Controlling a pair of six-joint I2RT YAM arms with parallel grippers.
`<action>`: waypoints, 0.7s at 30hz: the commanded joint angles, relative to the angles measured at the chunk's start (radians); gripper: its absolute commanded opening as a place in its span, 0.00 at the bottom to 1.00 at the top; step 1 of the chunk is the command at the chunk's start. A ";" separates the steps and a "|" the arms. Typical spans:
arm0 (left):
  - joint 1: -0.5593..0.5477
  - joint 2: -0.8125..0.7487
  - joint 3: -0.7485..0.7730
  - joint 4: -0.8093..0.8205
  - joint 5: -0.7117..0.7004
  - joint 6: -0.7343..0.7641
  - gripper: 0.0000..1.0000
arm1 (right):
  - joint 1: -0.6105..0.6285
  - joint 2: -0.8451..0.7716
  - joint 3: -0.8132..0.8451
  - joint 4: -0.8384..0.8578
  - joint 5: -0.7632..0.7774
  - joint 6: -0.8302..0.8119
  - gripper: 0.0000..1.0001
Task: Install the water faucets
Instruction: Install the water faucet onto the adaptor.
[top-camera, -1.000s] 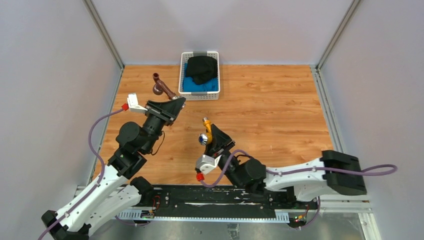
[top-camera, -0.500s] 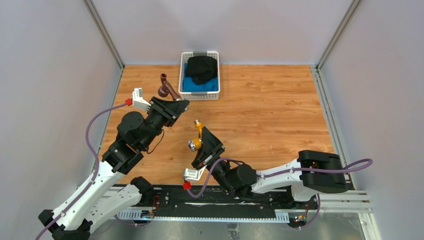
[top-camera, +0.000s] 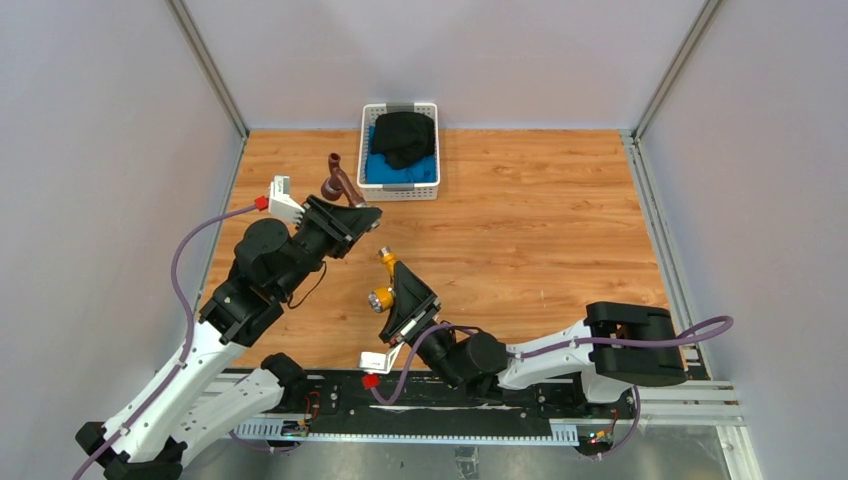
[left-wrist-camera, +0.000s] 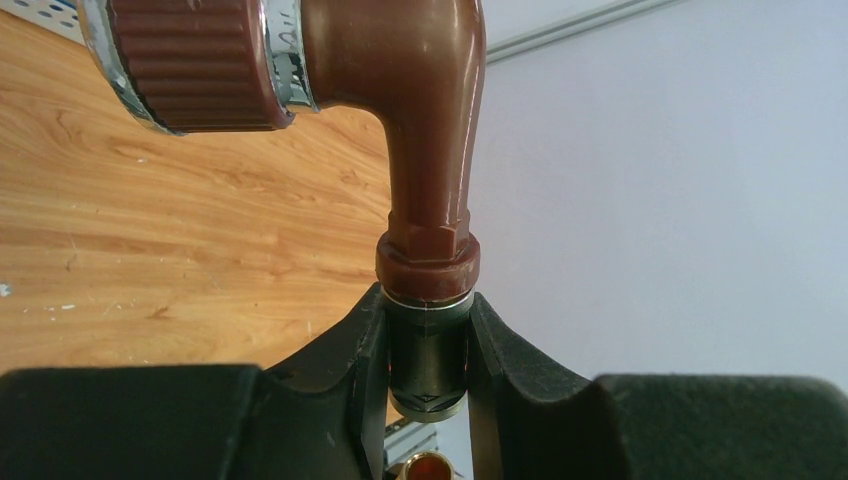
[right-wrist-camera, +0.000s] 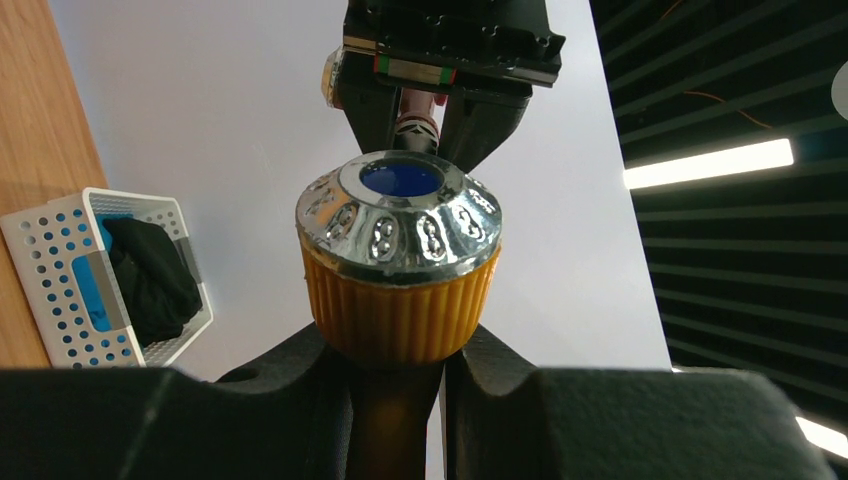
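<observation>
Right tool has shifted to the left; left tool has edged toward the right one. Left clenches the reddish-brown faucet by its stem, right the brass-yellow faucet beneath its knob, both above the table. Carrying step, probably; next needs a mounting point, none in view.

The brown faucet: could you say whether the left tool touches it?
Touching. The left wrist view shows the left tool clamped on both sides of the brown faucet.
</observation>
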 joint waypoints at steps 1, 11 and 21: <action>0.008 -0.019 0.007 0.038 0.045 -0.011 0.00 | 0.010 0.010 0.024 0.107 -0.026 -0.022 0.00; 0.008 -0.034 -0.017 0.052 0.105 0.004 0.00 | -0.007 0.024 0.062 0.106 -0.035 -0.017 0.00; 0.008 -0.056 -0.044 0.065 0.139 -0.002 0.00 | -0.028 0.041 0.075 0.105 -0.028 0.005 0.00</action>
